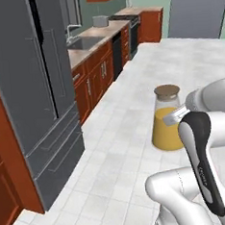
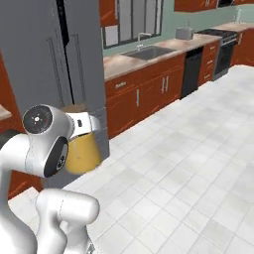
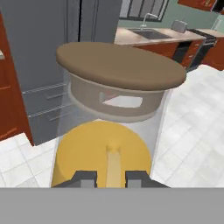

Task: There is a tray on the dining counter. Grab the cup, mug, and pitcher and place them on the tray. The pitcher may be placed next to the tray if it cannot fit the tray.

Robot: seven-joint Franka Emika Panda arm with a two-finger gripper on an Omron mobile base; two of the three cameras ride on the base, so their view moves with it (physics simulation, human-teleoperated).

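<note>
Pitcher (image 1: 167, 119) is hanging in mid-air over the white tiled floor (image 1: 121, 133), carried by the arm; nothing is bearing it from below, so no counter edge to place it by. In the left base view it is sitting just ahead of the wrist; in the right base view it is showing as an orange bulge in front of the grey fridge (image 2: 49, 59).

Gripper (image 3: 111, 178) is clamped on the pitcher: in the hand view the two dark finger tips are standing close together, low at the glass wall, with a narrow pale strip between them, possibly a handle. Cannot tell for sure.

Tan lid (image 3: 120, 65) is looming large above the fingers, orange liquid below it. Pitcher is looking roughly upright.

Judged risks from here:
- The hold is looking narrow and set to one side of a heavy, wide-based vessel. A quick swing or a sharp stop of the base could be letting the pitcher swivel or slip between the fingers.
- Tilting the wrist while travelling could be slopping the liquid toward the neck, or shifting the lid if it is only resting there.
- The fridge is sitting close behind the load in the right base view; turning tight could be clipping it.
- A drop here is meaning a fall to the tiles.

Kitchen counter with sink (image 2: 149, 52) is lying well apart, along the far wall.
</note>
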